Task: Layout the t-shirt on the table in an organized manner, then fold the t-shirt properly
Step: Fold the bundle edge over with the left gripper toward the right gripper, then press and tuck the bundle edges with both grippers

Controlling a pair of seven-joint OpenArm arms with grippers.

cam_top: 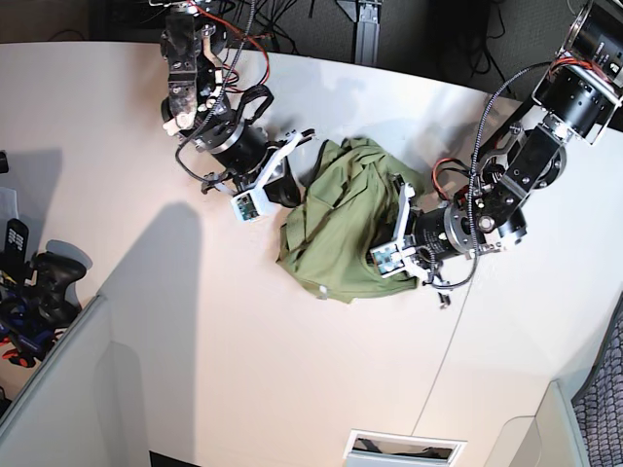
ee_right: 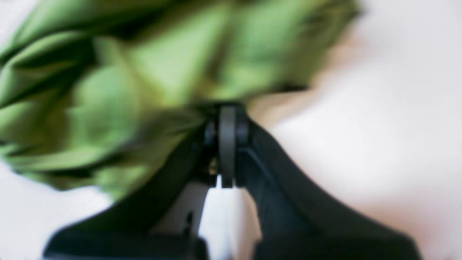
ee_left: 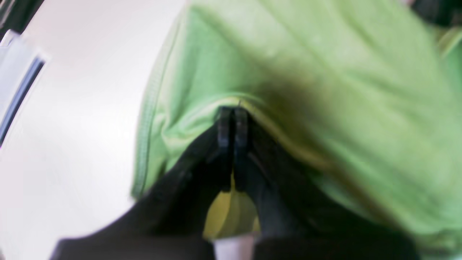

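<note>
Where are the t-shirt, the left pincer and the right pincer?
t-shirt (cam_top: 336, 229): base view, middle of the bunched green cloth.
left pincer (ee_left: 232, 115): left wrist view, between its closed tips at the cloth edge.
right pincer (ee_right: 226, 112): right wrist view, between its closed tips.

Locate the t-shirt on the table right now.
In the base view the t-shirt lies bunched at the middle of the table, between the two arms, with the left tool and right tool pinching opposite edges.
</note>
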